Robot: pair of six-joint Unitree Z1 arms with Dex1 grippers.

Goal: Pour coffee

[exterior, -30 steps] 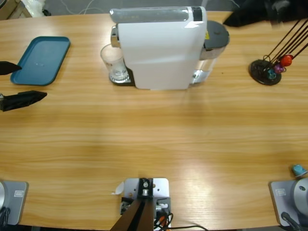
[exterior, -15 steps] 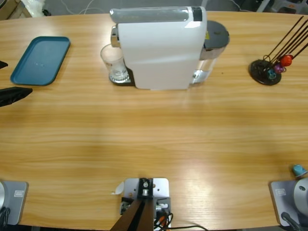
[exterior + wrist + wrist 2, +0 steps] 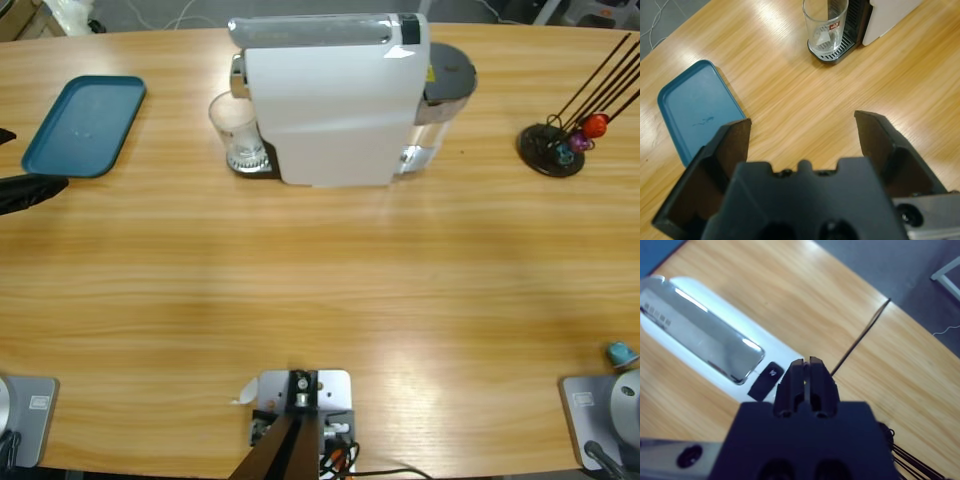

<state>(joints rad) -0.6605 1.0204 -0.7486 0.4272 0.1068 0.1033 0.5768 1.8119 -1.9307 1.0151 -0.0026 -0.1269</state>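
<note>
A small clear drinking glass (image 3: 236,130) with a red mark on its side stands on the dark drip grate (image 3: 832,51) of a white, boxy coffee machine (image 3: 335,100), at the machine's left end in the high view. It holds no coffee; the left wrist view shows only a pale glint near its bottom. The machine sits at the far middle of the long wooden tabletop (image 3: 320,280), with a grey-lidded clear water tank (image 3: 445,85) against its right end.

Left of the glass, well apart from it, a teal rectangular plastic tray (image 3: 84,125) lies flat near the tabletop's left edge. The left tool (image 3: 802,132) hovers above bare wood just beside the tray — its two black jaws stand wide apart with nothing between them, and in the high view only two black tips show at the left edge.

The right tool (image 3: 806,371) is out of the high view; its own camera shows its jaws pressed together, empty, above the machine's silver top panel (image 3: 700,335).

At the far right stands a black wire capsule rack (image 3: 560,140) holding small coloured capsules (image 3: 594,126) — a lone turquoise capsule (image 3: 621,353) lies near the right front edge.
</note>
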